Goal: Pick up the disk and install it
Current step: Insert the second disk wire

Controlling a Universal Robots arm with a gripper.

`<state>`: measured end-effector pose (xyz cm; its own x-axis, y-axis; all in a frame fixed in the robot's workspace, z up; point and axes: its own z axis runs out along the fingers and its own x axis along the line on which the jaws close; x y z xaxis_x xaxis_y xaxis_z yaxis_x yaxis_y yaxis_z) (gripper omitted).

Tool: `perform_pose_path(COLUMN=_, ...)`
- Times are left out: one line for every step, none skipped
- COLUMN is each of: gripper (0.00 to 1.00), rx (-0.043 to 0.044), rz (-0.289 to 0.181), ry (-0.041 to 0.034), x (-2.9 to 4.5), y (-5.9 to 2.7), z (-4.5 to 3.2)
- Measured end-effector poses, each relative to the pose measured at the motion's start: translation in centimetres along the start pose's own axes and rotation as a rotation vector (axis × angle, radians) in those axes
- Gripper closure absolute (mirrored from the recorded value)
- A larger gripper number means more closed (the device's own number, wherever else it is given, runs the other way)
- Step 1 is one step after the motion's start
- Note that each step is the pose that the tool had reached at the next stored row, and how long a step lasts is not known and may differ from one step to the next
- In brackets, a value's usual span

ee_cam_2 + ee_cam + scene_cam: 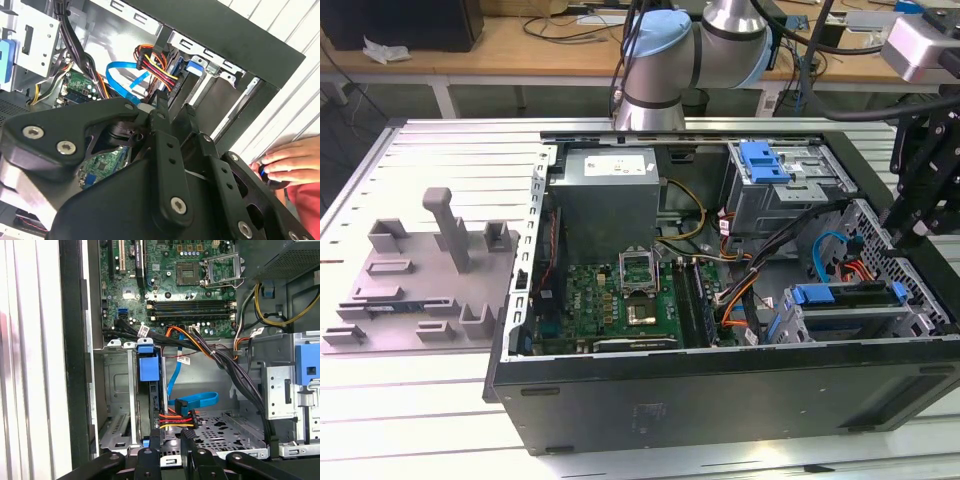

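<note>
The disk (845,318), a grey drive in a blue carrier, sits on edge in the lower drive bay of the open computer case (720,385), at the exterior view's right. In the first wrist view the disk's blue carrier tab (148,364) stands up between the bay's metal walls. My gripper (908,228) hangs above the case's right end, over that bay. In both wrist views its black fingers (155,436) are apart with nothing between them. The gripper (171,434) is well above and off to the side of the red-yellow-black power plug (177,420) beside the disk. In the second wrist view the gripper (176,114) points into the bay.
A blue bracket (765,160) tops the metal drive cage. The power supply (610,168) and motherboard (620,300) fill the case's middle. A blue data cable (197,400) and cable bundles cross the bay. A grey fixture plate (420,270) lies left. A person's hand (285,162) rests outside the case.
</note>
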<state>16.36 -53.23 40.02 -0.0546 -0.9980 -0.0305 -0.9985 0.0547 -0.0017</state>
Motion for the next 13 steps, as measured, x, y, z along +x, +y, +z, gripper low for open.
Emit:
perform_pose_path(gripper=0.69, rx=0.0000, rz=0.000, ry=0.0003, x=-0.03, y=0.00, z=0.00)
perform_pose_path(gripper=0.69, rx=0.0010, rz=0.000, ry=0.0170, x=-0.33, y=0.02, z=0.02)
perform_pose_path(gripper=0.69, rx=0.0020, rz=-0.001, ry=0.0362, x=-0.60, y=0.03, z=0.02)
perform_pose_path(gripper=0.69, rx=0.0034, rz=-0.001, ry=0.0623, x=-0.99, y=0.06, z=0.03)
perform_pose_path(gripper=0.69, rx=0.0051, rz=-0.001, ry=0.0932, x=-1.48, y=0.10, z=0.05)
perform_pose_path(gripper=0.69, rx=0.0066, rz=-0.001, ry=0.1205, x=-2.46, y=0.17, z=0.09)
perform_pose_path(gripper=0.69, rx=0.0071, rz=-0.001, ry=0.1299, x=-3.04, y=0.23, z=0.14)
perform_pose_path(gripper=0.69, rx=0.0075, rz=-0.001, ry=0.1362, x=-3.41, y=0.27, z=0.19)
perform_pose_path(gripper=0.69, rx=0.0079, rz=-0.001, ry=0.1434, x=-3.78, y=0.31, z=0.26)
perform_pose_path(gripper=0.69, rx=0.0084, rz=-0.002, ry=0.1514, x=-4.12, y=0.36, z=0.37)
perform_pose_path(gripper=0.69, rx=0.0088, rz=-0.004, ry=0.1590, x=-4.40, y=0.40, z=0.45)
perform_pose_path(gripper=0.69, rx=0.0096, rz=-0.007, ry=0.1712, x=-4.90, y=0.47, z=0.62)
perform_pose_path(gripper=0.69, rx=0.0099, rz=-0.008, ry=0.1761, x=-5.10, y=0.50, z=0.69)
